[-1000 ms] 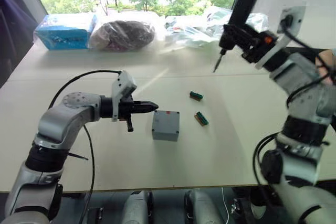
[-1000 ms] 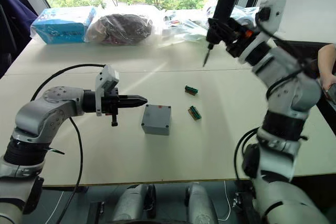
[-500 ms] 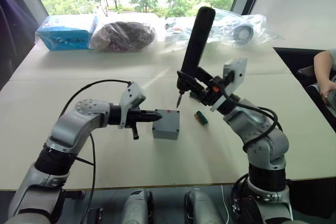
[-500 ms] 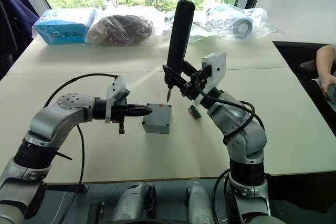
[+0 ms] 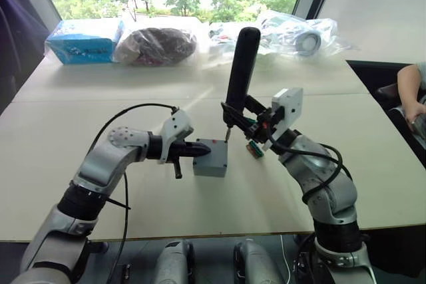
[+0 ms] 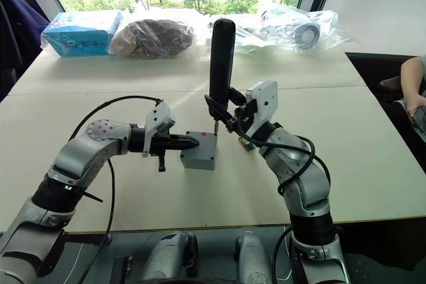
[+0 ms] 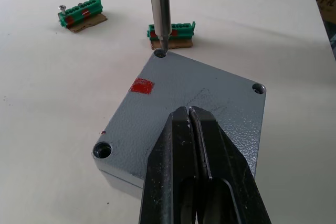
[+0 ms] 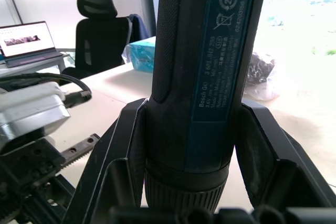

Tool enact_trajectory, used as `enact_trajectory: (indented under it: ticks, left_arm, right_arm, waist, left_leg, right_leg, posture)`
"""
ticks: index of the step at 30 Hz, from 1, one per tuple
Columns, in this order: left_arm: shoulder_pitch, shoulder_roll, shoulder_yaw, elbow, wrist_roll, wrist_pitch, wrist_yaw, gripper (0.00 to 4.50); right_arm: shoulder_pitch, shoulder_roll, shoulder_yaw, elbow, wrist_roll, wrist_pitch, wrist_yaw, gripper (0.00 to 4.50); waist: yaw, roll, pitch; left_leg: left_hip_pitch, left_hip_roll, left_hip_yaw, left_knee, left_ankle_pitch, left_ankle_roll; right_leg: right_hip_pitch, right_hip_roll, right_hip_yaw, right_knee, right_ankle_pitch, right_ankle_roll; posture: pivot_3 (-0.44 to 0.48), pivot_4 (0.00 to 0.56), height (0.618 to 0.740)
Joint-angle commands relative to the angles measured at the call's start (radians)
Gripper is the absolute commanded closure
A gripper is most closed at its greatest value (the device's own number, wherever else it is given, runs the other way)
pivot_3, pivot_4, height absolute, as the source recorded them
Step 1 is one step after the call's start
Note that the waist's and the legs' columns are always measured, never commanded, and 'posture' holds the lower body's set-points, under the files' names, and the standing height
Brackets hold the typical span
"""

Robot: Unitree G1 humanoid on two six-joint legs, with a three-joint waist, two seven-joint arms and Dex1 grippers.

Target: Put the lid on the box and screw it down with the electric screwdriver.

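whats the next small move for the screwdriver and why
Probably press the electric screwdriver straight down and spin it: its bit already sits in a corner hole of the lid, while the shut left gripper rests on the lid.

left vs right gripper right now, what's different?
The left gripper has its fingers shut on nothing and pressed flat on the lid; the right gripper is clamped round the electric screwdriver. The left reaches in level over the table; the right holds its tool upright, bit in a corner screw hole. Both work on the same closed box.
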Motion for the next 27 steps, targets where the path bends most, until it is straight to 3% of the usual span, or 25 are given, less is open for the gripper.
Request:
enact_trajectory:
  ticks: [1, 12, 18, 27]
  left_arm:
    - [0.015, 0.003, -0.014, -0.002, 0.016, 0.003, -0.009, 4.5]
    - [0.039, 0.016, -0.008, -0.004, 0.02, -0.002, -0.017, 4.5]
    - [0.055, 0.018, -0.008, 0.002, 0.024, -0.01, -0.015, 4.5]
    - [0.057, 0.011, -0.012, 0.008, 0.029, -0.017, -0.013, 4.5]
  right_arm:
    - [-0.007, 0.009, -0.002, -0.02, -0.007, -0.062, 0.0, 2.66]
    - [0.048, -0.021, 0.077, 0.016, -0.078, -0.086, 0.017, 2.66]
    - [0.086, -0.039, 0.121, 0.052, -0.119, -0.023, -0.004, 2.66]
    - [0.1, -0.035, 0.119, 0.099, -0.136, -0.026, -0.018, 2.66]
  waist:
    - [0.0, 0.0, 0.0]
    - [-0.001, -0.001, -0.001]
    - [-0.001, -0.005, -0.007]
    - [-0.001, -0.007, -0.019]
  left_leg:
    - [0.0, 0.0, 0.0, 0.0, 0.0, 0.0]
    - [0.002, 0.0, -0.001, 0.0, 0.0, 0.0]
    - [0.014, 0.001, -0.002, -0.002, -0.001, 0.001]
    - [0.016, 0.001, -0.002, -0.003, -0.001, 0.001]
  right_leg:
    - [0.0, 0.0, 0.0, 0.0, 0.0, 0.0]
    - [0.002, 0.0, 0.0, 0.0, 0.0, 0.0]
    - [0.013, 0.0, 0.0, -0.002, -0.002, -0.002]
    - [0.015, -0.001, 0.0, -0.002, -0.003, -0.004]
  posture:
    - [0.0, 0.15, 0.74]
    - [0.0, 0.15, 0.74]
    - [0.0, 0.15, 0.74]
    - [0.0, 0.15, 0.74]
